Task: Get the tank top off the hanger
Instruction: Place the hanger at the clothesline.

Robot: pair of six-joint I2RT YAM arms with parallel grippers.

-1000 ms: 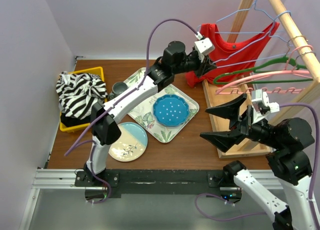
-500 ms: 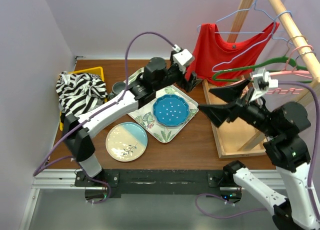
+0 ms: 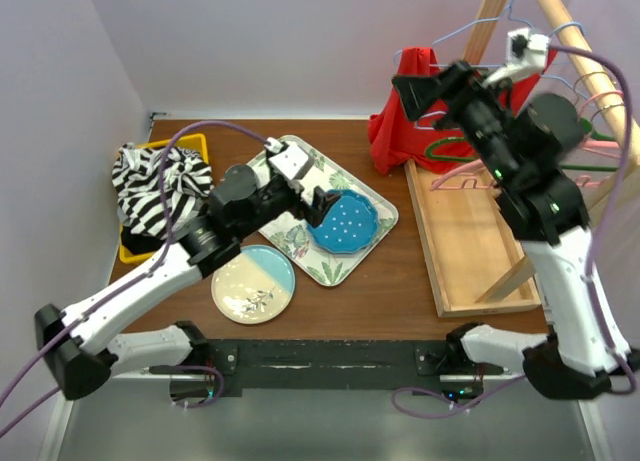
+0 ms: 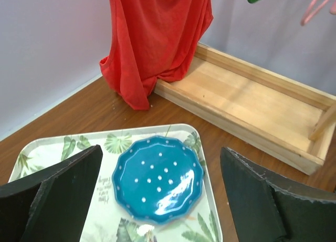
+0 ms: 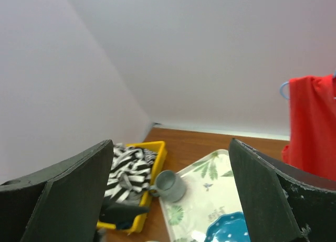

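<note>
The red tank top [image 3: 388, 133] hangs from a blue wire hanger [image 3: 468, 27] on the wooden rail [image 3: 583, 53], its hem resting by the wooden base frame [image 3: 470, 243]. In the left wrist view the tank top [image 4: 152, 42] hangs ahead, apart from the fingers. My left gripper [image 3: 320, 203] is open and empty over the blue dotted plate [image 4: 157, 179]. My right gripper [image 3: 426, 91] is raised high beside the tank top's upper part, open and empty. In the right wrist view the tank top [image 5: 313, 125] shows at the right edge, outside the fingers.
A leaf-print tray [image 3: 290, 236] holds the blue plate [image 3: 342, 222]. A grey mug [image 5: 170, 185] stands at the tray's far corner. A yellow bin [image 3: 195, 144] holds striped cloth [image 3: 160, 186]. A beige and blue plate [image 3: 253, 284] lies near. Green [image 3: 440, 147] and pink [image 3: 470, 177] hangers hang lower.
My left gripper has opened and drawn back from the tank top's hem to over the tray. My right arm has moved forward and a little up to the hanger.
</note>
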